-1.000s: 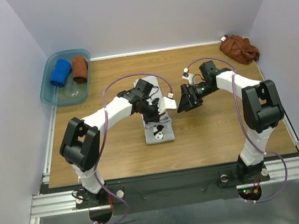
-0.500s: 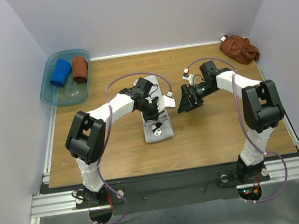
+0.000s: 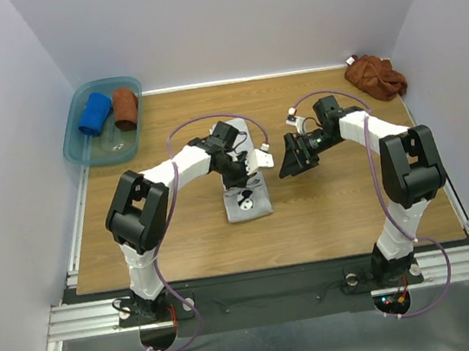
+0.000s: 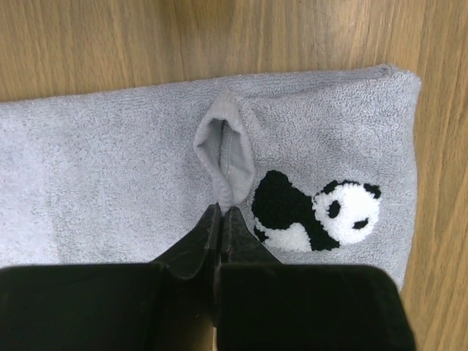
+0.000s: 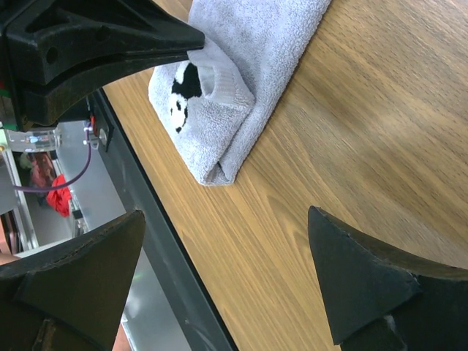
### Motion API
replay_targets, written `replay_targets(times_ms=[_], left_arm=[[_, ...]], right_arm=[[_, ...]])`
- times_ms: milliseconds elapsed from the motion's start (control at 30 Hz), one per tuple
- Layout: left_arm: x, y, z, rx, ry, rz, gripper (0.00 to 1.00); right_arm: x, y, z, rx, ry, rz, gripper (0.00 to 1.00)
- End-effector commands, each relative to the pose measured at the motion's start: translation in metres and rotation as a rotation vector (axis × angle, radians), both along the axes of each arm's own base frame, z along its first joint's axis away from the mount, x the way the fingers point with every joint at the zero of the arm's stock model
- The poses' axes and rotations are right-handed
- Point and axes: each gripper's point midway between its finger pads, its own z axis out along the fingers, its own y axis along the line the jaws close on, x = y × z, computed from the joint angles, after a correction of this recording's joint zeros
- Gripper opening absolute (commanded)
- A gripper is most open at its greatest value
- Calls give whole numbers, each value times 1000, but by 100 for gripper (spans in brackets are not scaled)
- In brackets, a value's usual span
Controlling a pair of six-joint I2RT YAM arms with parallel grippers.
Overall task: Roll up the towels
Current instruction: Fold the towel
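Observation:
A light grey towel (image 3: 249, 198) lies folded into a long strip at the table's middle, with a panda patch (image 4: 318, 216) near its near end. My left gripper (image 3: 238, 175) is down on it, jaws shut on a small raised pleat of the grey cloth (image 4: 223, 150). In the left wrist view the gripper (image 4: 221, 210) meets the base of that pleat. My right gripper (image 3: 289, 161) hovers open just right of the towel (image 5: 256, 44), nothing between its fingers (image 5: 365, 285). A rust-brown towel (image 3: 375, 75) lies crumpled at the back right corner.
A translucent blue tub (image 3: 81, 143) stands at the back left with a blue roll (image 3: 95, 113) and a brown roll (image 3: 125, 109) in it. The table's front edge and a dark metal rail (image 5: 168, 248) run just beyond the towel's near end.
The left arm's elbow has swung right and its gripper has edged slightly away along the grey towel, still shut. The right arm has not moved.

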Motion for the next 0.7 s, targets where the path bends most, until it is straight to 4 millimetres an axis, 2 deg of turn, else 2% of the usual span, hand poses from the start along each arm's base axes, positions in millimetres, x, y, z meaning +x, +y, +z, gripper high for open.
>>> replay_targets(times_ms=[0, 200, 533, 600, 667], left_arm=[[17, -10, 23, -45, -65, -13, 6], [22, -11, 26, -47, -85, -14, 6], [32, -10, 19, -44, -83, -6, 7], [32, -9, 14, -34, -76, -6, 9], [31, -7, 12, -28, -74, -4, 18]], right_arm=[[2, -1, 3, 11, -18, 12, 97], [1, -1, 0, 9, -12, 16, 97], [-1, -2, -3, 6, -2, 18, 97], [0, -2, -4, 6, -2, 19, 97], [0, -2, -4, 7, 1, 19, 97]])
